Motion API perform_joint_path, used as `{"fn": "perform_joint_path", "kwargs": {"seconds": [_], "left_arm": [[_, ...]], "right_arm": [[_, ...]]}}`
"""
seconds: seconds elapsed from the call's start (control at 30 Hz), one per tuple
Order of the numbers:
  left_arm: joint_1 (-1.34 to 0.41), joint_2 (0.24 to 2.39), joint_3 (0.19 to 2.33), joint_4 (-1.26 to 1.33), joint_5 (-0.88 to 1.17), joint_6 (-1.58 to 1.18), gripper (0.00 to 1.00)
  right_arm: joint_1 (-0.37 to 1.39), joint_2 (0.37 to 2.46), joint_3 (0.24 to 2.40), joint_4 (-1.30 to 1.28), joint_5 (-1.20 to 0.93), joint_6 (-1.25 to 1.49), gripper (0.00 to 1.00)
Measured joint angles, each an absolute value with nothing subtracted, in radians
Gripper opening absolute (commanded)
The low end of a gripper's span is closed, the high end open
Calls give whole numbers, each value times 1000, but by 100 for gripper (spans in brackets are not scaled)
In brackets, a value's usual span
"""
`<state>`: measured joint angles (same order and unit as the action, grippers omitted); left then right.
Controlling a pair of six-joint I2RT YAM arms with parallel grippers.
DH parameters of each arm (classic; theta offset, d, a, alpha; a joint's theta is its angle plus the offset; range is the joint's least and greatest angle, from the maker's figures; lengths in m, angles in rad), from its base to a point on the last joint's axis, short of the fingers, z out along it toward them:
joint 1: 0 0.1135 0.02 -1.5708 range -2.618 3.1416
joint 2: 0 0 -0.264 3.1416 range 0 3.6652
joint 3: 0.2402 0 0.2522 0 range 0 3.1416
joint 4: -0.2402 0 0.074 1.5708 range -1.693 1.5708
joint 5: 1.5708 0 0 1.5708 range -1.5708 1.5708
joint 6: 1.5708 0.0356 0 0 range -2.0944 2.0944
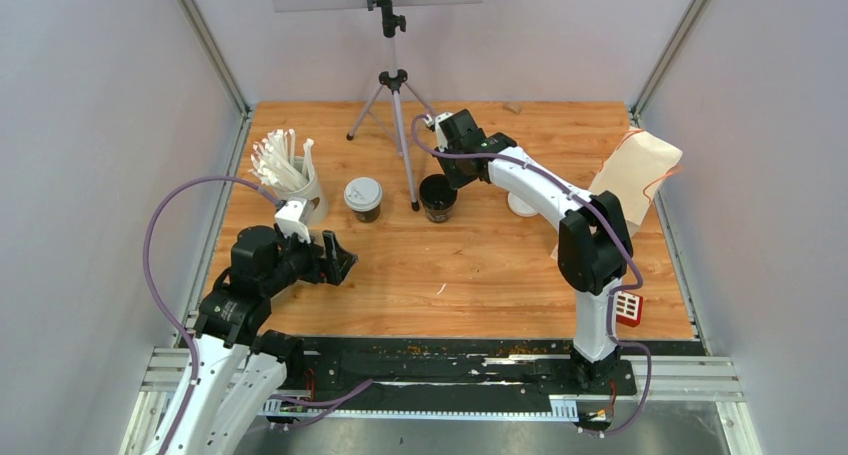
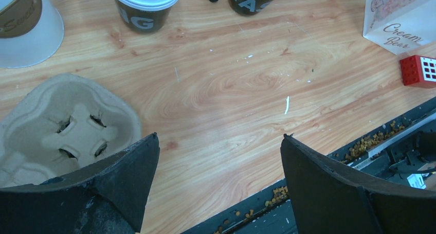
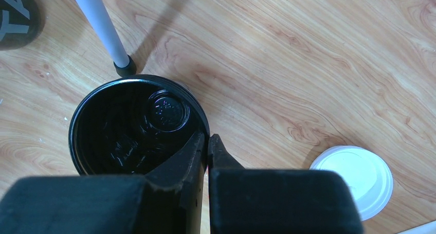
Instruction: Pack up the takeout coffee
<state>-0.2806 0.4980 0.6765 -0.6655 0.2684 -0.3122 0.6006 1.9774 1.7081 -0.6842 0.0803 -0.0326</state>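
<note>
Black and lidless, the open cup (image 3: 133, 126) is standing on the counter (image 1: 480, 265) by a tripod leg (image 3: 100, 25). The right hand (image 3: 208, 141) is gripping its rim, one finger inside and one outside, probably to steady it for capping (its white lid (image 3: 360, 177) is lying loose nearby). The second cup (image 1: 363, 198) is standing close by, lidded. The left hand (image 2: 218, 141) is hovering wide open beside the pulp tray (image 2: 67, 126), seemingly ready for loading.
</note>
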Motion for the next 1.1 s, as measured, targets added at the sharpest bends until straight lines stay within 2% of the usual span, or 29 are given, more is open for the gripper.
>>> {"fn": "perform_joint_path", "kwargs": {"seconds": [0.63,0.77,0.93,1.1], "left_arm": [[-281,498,677,-669,268,-312,94],[-281,498,677,-669,271,-312,94],[-281,499,677,-669,276,-312,94],[-281,499,677,-669,279,-312,94]], "right_arm": [[590,1974,1713,-682,25,3,0],[588,1967,1716,-683,25,11,10],[585,1962,1716,-677,25,6,0],[582,1962,1717,-677,25,-3,1]]}}
